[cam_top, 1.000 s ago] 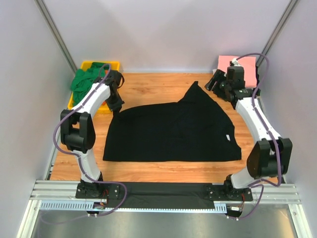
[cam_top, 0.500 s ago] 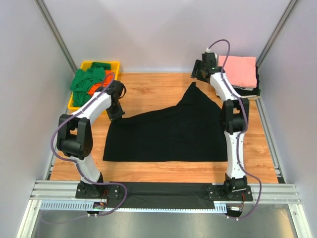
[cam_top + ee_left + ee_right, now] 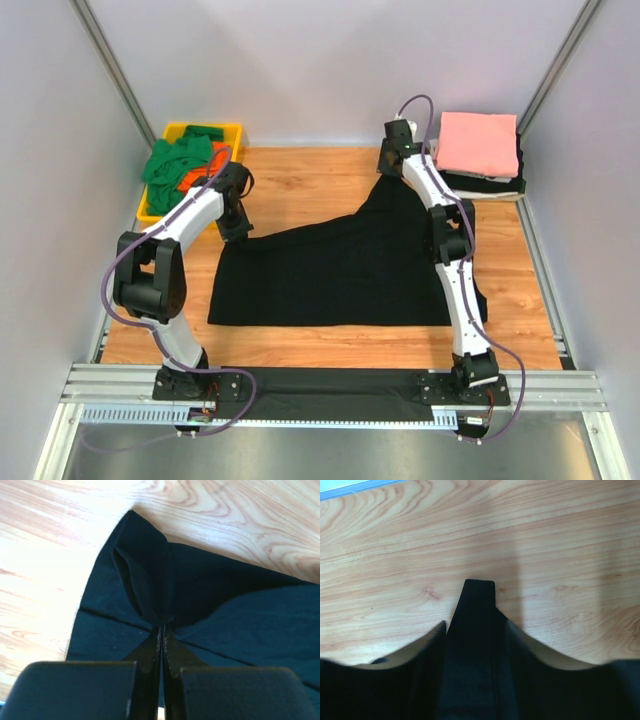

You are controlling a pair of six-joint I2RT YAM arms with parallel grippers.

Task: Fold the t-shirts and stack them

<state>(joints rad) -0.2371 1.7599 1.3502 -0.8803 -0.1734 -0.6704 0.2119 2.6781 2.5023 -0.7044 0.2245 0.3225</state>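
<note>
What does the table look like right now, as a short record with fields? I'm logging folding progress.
spread shirt: black t-shirt, flat on the table
left hand: shut on its far-left corner
right hand: open, astride its far tip
folded stack: pink t-shirt on top, far right
unfolded: green cloth and orange cloth in the yellow tray

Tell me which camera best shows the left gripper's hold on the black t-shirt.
Left wrist: the left gripper is shut on a bunched fold of the black t-shirt. Top external shows only the arm over the shirt's far-left corner, the pinch hidden. Right wrist shows another tip of the shirt, not this grip.
</note>
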